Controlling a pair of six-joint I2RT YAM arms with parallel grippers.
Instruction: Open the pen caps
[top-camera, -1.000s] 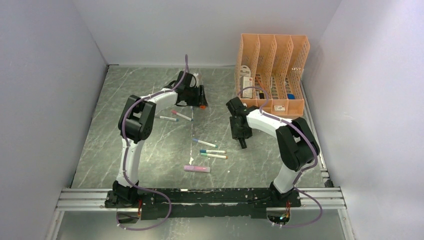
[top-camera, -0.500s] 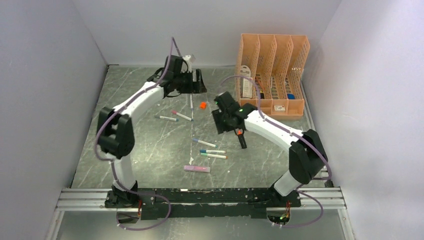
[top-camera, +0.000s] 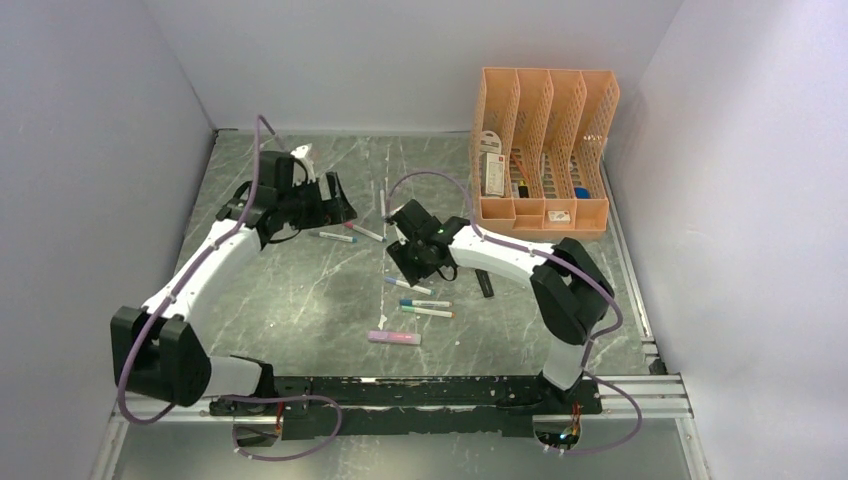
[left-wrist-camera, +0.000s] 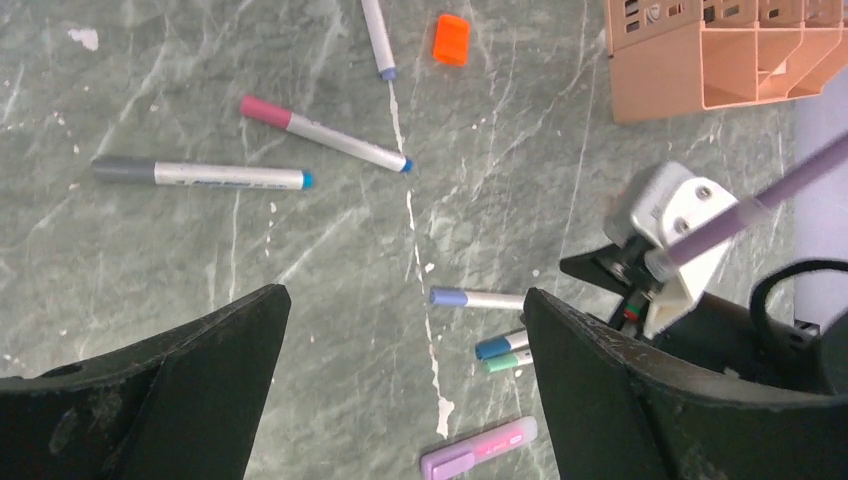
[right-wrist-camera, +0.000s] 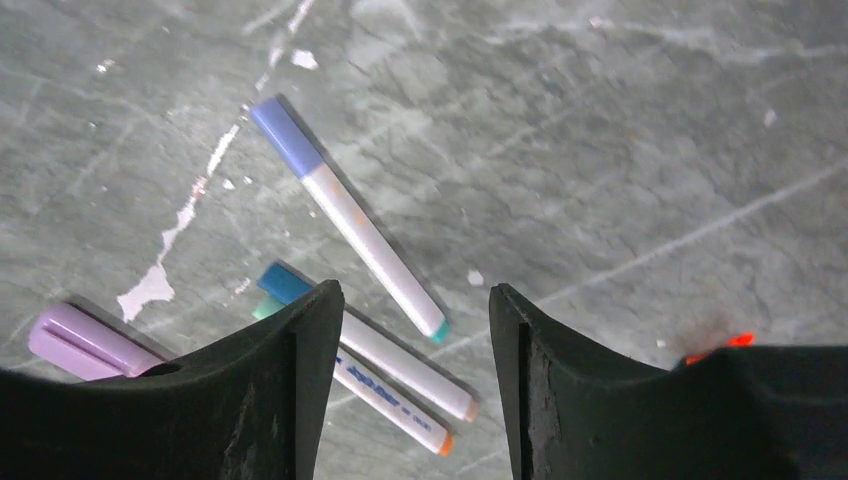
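1. The peach file organiser stands at the far right of the table. Every pen lies flat, left of it and nearer the arms.
2. The left claw hangs well left of the organiser, its jaws spread very wide with nothing between them.
3. Under it lie a grey-capped pen and a pink-capped pen. Both run roughly crosswise, caps at the ends farther from the organiser.
4. A loose orange cap sits between those two and the organiser. It is near the blue tip of a white pen whose length runs near-to-far.
5. The right claw hovers closer to the organiser, jaws about half apart and gripping nothing. Below the gap lies a lilac-blue-capped pen, cap pointing away from the organiser.
6. Just beside it, a blue-capped pen and a green-capped pen lie parallel, caps the same way.
7. A pink pen lies crosswise, farthest from the organiser.
8. A stubby black pen lies in front of the organiser, running near-to-far.
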